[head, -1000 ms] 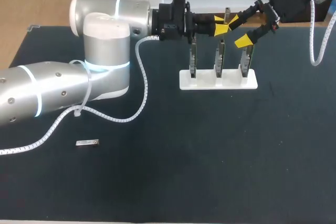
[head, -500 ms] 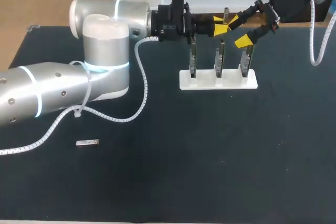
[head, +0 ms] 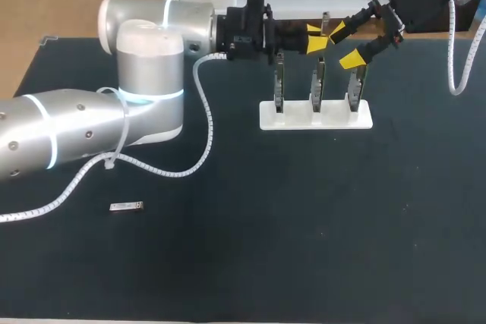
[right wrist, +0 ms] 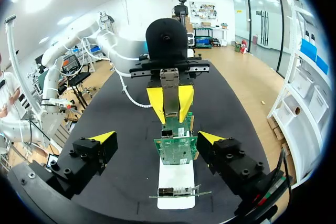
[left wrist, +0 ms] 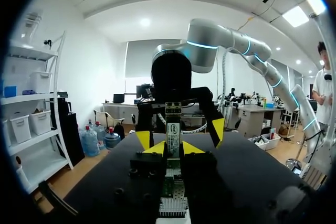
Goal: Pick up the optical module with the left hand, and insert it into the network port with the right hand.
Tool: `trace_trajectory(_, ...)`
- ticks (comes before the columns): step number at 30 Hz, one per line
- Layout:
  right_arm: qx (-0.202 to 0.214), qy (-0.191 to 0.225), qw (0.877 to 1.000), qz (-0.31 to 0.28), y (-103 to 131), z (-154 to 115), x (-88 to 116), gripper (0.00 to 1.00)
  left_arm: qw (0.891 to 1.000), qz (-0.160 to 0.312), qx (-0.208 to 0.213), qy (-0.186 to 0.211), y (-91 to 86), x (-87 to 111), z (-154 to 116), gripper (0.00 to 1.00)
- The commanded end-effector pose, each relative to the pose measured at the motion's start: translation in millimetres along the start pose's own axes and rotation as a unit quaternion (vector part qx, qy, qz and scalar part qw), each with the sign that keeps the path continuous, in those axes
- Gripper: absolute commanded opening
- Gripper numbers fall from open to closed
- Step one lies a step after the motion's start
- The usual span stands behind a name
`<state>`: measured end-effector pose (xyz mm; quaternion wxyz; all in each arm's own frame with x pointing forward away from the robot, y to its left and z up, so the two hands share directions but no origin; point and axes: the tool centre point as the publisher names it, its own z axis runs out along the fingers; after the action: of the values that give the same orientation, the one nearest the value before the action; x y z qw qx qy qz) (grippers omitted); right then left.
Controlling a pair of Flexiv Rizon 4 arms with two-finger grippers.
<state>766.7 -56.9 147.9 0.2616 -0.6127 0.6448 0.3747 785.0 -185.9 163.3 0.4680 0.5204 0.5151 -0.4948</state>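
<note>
The left gripper (head: pixel 317 36) is pressed together on a slim grey part (head: pixel 325 20) that stands upright above the white stand (head: pixel 296 121) — both its yellow fingers (right wrist: pixel 155 103) touch this part, one from each side, and the gap between them is no wider than the part itself. The part is an optical module. The right gripper (right wrist: pixel 156 137) is spread wide and holds nothing; it hangs just beside the left one, over the right end of the stand, and in its own wrist view the row of cards (right wrist: pixel 176 150) shows ahead, between its open fingers. The stand carries three upright cards with green boards. Another module (head: pixel 126 206) lies flat on the dark table (head: pixel 319 225), near the front left, well apart from the stand and from both grippers. It is a small, slim bar of silver-grey metal, its long side about parallel to the table's front edge, and the left arm's white cable (head: pixel 72 190) passes near it.
</note>
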Motion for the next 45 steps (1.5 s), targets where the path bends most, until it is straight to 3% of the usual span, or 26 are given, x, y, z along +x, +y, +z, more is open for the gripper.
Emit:
trace_trajectory(1, 0.0, 0.0, 1.0, 0.0, 0, 0, 0, 1.0, 1.0, 0.001, -0.004, 0.0, -6.9, -0.3, -3, 0.0)
trace_trajectory(45, 0.0, 0.0, 1.0, 0.0, 0, 0, 0, 1.0, 1.0, -0.001, -0.004, 0.01, -18.0, -0.2, 0, 0.0)
